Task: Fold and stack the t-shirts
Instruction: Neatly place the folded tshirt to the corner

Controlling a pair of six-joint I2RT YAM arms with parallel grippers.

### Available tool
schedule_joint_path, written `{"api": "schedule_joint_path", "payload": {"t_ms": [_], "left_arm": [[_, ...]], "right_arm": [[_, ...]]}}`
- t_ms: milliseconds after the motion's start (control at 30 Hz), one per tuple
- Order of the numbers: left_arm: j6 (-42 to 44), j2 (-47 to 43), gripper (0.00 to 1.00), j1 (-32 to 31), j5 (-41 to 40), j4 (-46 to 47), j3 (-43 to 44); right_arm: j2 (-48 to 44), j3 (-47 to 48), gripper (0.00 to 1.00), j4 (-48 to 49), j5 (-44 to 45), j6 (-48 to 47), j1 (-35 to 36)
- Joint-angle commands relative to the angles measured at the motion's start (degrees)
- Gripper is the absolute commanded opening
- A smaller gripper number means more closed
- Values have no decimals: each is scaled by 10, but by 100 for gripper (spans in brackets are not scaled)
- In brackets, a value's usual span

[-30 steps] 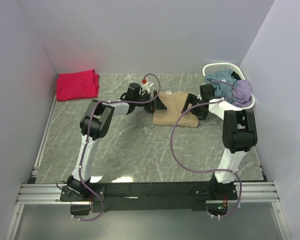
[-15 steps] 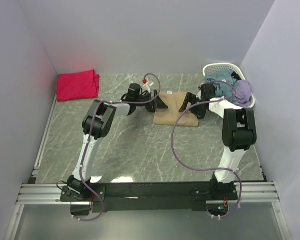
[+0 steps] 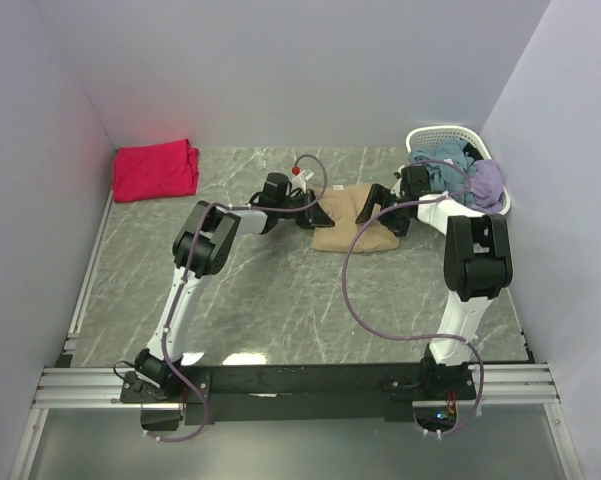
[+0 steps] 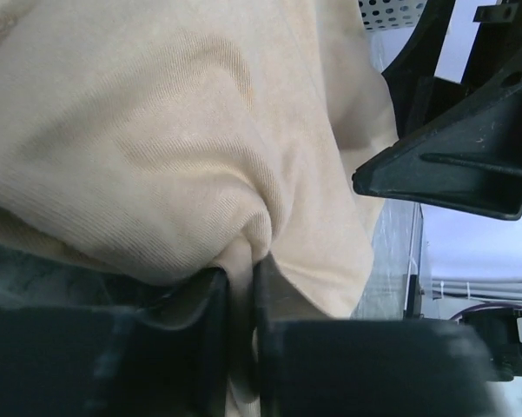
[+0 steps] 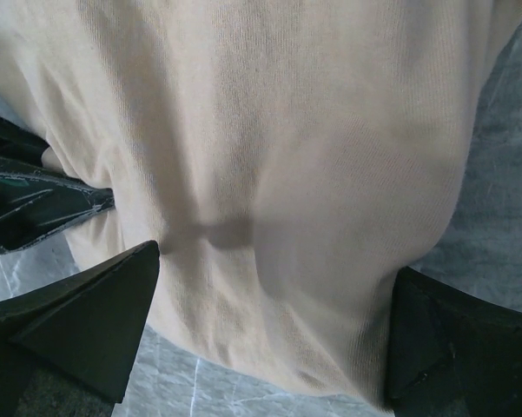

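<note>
from overhead i see the tan t-shirt (image 3: 352,222) lying partly folded on the bench (image 3: 260,290), with the left hand (image 3: 315,210) at its left edge and the right hand (image 3: 373,212) at its right side. the red t-shirt (image 3: 155,168) sits folded in the far left corner, well apart, and the basket (image 3: 442,133) holding more clothes stands at far right. on the left wrist view the left hand (image 4: 241,278) is clamped on a pinch of the tan cloth, with a ridge of fabric bunched between its fingers. on the right wrist view the right hand (image 5: 274,269) has its fingers wide apart, straddling the shirt and gripping nothing. i judge this to be the folding of the tan shirt, with the grasp only half made. next i would want the left hand to pull the shirt to the left while the right hand stays open and backs off; pulling from one side alone could drag the shirt crooked.
</note>
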Motion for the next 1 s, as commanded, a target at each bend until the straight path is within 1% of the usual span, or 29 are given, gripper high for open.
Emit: {"api": "schedule_joint_path", "payload": {"t_ms": [0,100,200,233,300,333,400,467,633,767,967], "left_arm": [[15,29,1,-16,-9,-52,-1],[13,20,1,-16,-11,-48,-6],[51,-10,1,-13,-60,-103,0],[83,-20,1,-11,-103,-149,5],[106,-60,1,-6,-145,-179,7],[126,-73,1,2,-190,-211,7],[161,-109,1,8,-235,-235,13],[175,-140,1,21,-263,-268,15],[215,-180,1,48,-283,-304,34],[239,-188,1,61,-287,-335,64],[272,-185,1,67,-279,-384,124]], "right_arm": [[16,9,100,-14,5,-7,7],[4,5,100,-13,15,-7,8],[-26,-7,100,-11,42,-7,8],[-38,-11,100,-10,50,-8,9],[-73,-23,100,-10,70,-10,9],[-86,-27,100,-10,76,-10,9],[-118,-33,100,-11,87,-12,8],[-143,-33,100,-19,102,-14,9],[-177,-27,100,-38,108,-23,9],[-194,-29,100,-41,104,-24,8],[-189,-41,100,-32,95,-21,9]]}}
